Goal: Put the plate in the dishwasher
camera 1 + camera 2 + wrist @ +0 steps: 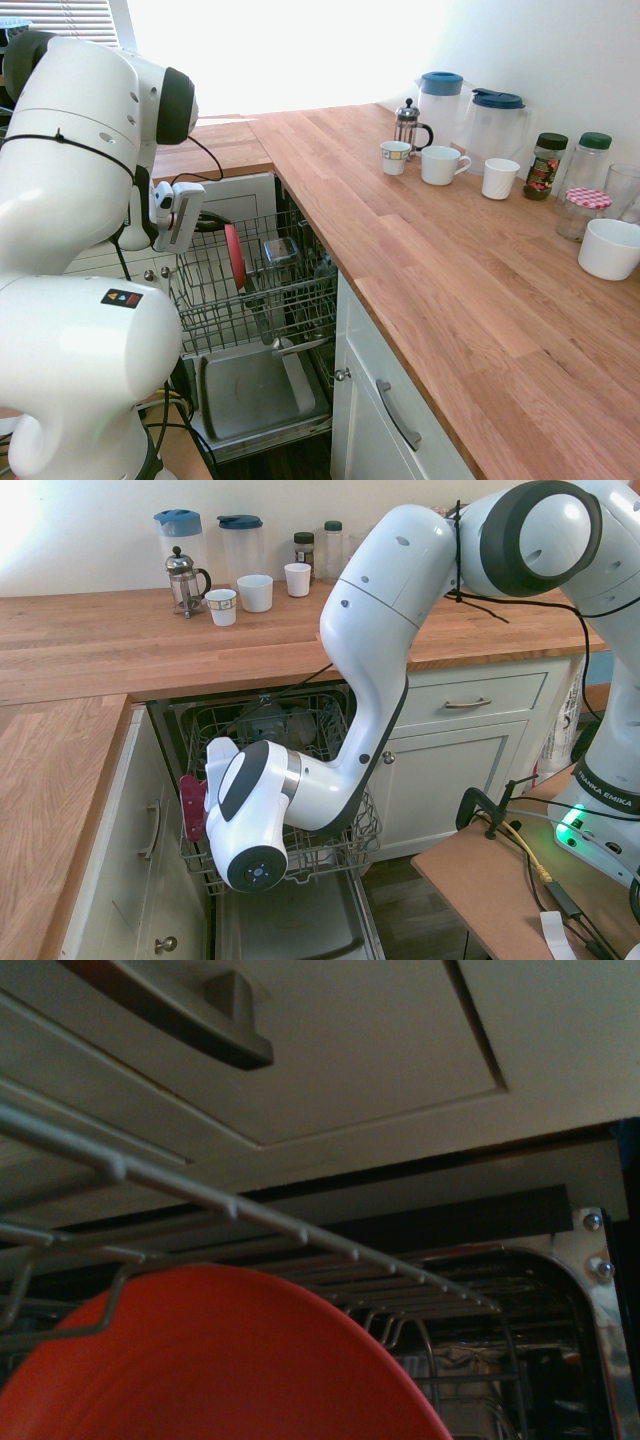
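Note:
The coral-red plate (236, 256) stands on edge among the prongs of the dishwasher's grey wire rack (290, 300), which is pulled out over the lowered door panel (250, 390). My gripper (214, 226) reaches in from the left at the plate's upper edge and is shut on it. In the second exterior view only a red sliver of the plate (190, 806) shows beside my wrist, at the left side of the rack (330, 720). The wrist view has the plate (220, 1360) filling the bottom, with a rack wire (230, 1205) crossing just above it.
A small grey cutlery basket (281, 250) sits in the rack behind the plate. On the wooden counter (450, 260) stand mugs (442, 165), a French press (408, 124), two jugs, jars and a white bowl (608, 248). White cabinet doors (385, 420) flank the open dishwasher.

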{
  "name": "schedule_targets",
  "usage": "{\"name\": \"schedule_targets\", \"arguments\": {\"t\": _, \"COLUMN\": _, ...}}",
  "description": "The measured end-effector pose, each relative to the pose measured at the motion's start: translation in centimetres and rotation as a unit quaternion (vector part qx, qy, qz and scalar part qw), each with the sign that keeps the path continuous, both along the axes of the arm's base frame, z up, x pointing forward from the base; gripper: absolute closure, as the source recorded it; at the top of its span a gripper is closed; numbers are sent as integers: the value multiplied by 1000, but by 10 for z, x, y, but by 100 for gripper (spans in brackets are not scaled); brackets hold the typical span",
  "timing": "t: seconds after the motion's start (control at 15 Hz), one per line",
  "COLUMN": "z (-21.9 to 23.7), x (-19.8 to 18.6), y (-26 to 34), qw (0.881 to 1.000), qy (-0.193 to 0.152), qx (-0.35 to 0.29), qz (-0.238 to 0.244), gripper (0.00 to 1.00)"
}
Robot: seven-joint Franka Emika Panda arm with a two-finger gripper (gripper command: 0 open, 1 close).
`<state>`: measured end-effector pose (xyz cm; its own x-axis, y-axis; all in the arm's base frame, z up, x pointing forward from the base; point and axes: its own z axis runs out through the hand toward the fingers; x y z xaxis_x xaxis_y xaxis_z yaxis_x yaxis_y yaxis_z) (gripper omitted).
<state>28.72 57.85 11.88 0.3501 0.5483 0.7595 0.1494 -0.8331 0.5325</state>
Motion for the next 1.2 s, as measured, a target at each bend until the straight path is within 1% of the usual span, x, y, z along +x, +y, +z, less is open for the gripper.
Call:
{"name": "schedule_targets", "arguments": {"t": 0.53, "z": -1, "x": -13, "y": 7, "qw": 1000, "qy": 10, "qx": 4, "qz": 14, "gripper": 0}}
{"name": "schedule_targets", "arguments": {"t": 0.8, "z": 3, "x": -36, "y": 18, "qw": 1000, "qy": 9, "qx": 6, "qz": 27, "gripper": 0}}
{"name": "schedule_targets", "arguments": {"t": 1.0, "z": 20, "x": -53, "y": 27, "qw": 1000, "qy": 2, "qx": 9, "qz": 24, "gripper": 0}}
{"name": "schedule_targets", "arguments": {"t": 1.2, "z": 50, "x": -71, "y": 36, "qw": 1000, "qy": -5, "qx": 7, "qz": 18, "gripper": 0}}
